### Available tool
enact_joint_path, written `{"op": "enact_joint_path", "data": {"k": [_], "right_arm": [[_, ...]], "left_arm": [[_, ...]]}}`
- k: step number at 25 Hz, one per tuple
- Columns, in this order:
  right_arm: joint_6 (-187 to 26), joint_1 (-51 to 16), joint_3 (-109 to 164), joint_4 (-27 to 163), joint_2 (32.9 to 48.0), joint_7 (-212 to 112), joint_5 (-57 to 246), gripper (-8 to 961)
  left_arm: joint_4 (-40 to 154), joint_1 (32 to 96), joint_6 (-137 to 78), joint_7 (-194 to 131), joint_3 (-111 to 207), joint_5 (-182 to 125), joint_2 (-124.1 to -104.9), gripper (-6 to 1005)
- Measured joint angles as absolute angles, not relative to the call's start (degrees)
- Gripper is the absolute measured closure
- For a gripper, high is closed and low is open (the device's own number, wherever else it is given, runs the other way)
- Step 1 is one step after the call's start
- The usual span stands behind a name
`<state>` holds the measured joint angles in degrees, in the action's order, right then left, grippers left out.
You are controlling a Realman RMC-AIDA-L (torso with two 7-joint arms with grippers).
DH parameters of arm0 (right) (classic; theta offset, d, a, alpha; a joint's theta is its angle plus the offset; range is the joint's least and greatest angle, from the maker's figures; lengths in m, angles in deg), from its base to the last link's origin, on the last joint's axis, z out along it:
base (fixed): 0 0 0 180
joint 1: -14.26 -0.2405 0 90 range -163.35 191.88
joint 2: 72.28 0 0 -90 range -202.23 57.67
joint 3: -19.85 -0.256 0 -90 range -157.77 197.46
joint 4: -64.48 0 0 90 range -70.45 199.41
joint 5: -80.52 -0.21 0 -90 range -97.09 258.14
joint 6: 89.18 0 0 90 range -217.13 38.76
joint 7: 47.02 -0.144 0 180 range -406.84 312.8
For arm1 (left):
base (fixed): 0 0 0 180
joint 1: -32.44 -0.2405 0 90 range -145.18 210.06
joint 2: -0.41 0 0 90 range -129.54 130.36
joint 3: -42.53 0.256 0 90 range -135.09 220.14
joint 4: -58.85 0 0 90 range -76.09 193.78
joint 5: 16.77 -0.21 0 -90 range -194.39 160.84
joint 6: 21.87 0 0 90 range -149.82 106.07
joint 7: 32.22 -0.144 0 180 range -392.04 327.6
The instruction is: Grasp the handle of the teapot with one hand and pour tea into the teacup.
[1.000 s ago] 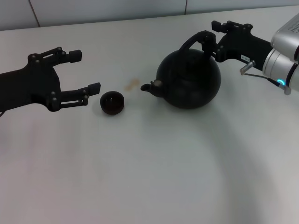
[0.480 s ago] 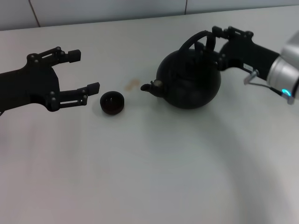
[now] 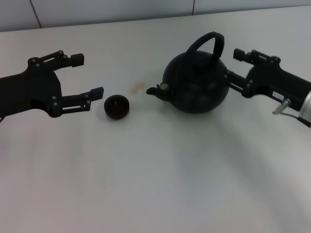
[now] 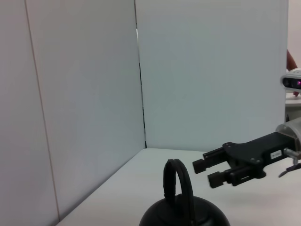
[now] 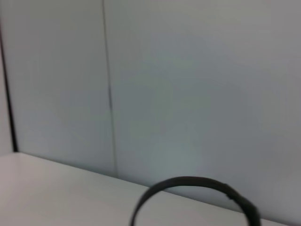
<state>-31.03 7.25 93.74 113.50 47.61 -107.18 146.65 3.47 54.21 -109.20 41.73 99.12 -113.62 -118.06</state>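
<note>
A bare test bench is suggested by a plain white tabletop (image 3: 160, 184) enclosed by pale grey seamed wall panels (image 4: 84, 94).

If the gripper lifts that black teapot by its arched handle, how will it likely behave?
The teapot looks bulky and rounded, so probably heavy for the right gripper, more so if full. Held by its single arched handle, it may swing or tilt toward the spout. The matte handle seems unlikely to slip.

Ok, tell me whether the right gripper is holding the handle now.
No. In the head view the right gripper is open beside the teapot, clear of the handle.
</note>
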Motion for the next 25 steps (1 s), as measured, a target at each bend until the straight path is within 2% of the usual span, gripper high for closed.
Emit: {"op": "enact_joint_path", "data": {"k": [9,14,17,25], "right_arm": [[-2.36,9.2,86.73,112.57,46.77,-106.68,150.44,334],[15.61,8.08,75.74,114.87,46.01,-110.5,162.0,333],[18.44,6.68,72.95,115.34,45.41,-113.98,166.68,333],[16.3,3.27,71.09,114.45,46.83,-115.32,174.93,333]], "left_arm": [[3.47,53.76,-114.9,42.19,98.6,-113.63,-117.94,139],[3.16,52.7,-123.58,42.78,94.81,-113.63,-117.73,139],[3.14,51.81,-125.32,42.8,93.95,-113.63,-117.68,139],[3.61,49.27,-127.18,42.81,94.26,-113.63,-117.87,139]]}}
